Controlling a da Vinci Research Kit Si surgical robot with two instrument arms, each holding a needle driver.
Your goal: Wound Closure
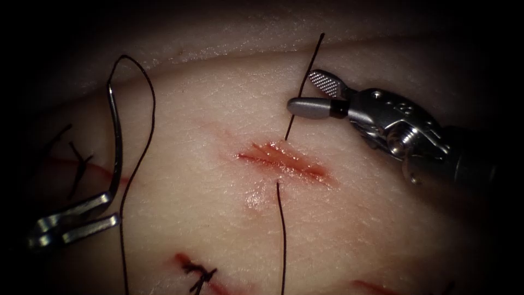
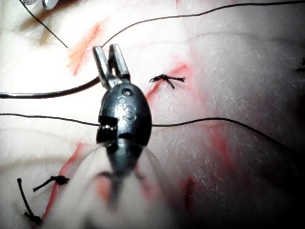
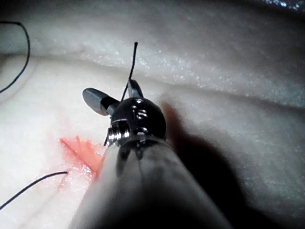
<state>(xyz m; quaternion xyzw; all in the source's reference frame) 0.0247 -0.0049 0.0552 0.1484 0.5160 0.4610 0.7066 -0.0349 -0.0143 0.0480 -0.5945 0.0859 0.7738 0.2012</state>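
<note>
The cut [image 1: 284, 161] lies mid-tissue with red fluid along it. A black thread [image 1: 299, 95] rises from the tissue just above the cut, and the thread comes out again below it [image 1: 281, 229]. My right tool [image 1: 300, 90] stands open above the cut's right part, the free thread end crossing its jaw tips ungripped; the same tool [image 3: 112, 93] and thread [image 3: 132, 62] show in the right wrist view. Far left of the cut, my left tool [image 1: 113, 209] is partly open at the curved needle [image 1: 115, 136] near its lower end. The needle [image 2: 47, 94] is out of the tissue.
Thread trails from the needle's upper end in a loop [image 1: 143, 82] and runs down the tissue. Tied stitches with cut ends sit on other cuts at the left [image 1: 79, 164] and near the front [image 1: 199, 273]. Two such knots [image 2: 167, 78] [image 2: 50, 180] flank the left tool.
</note>
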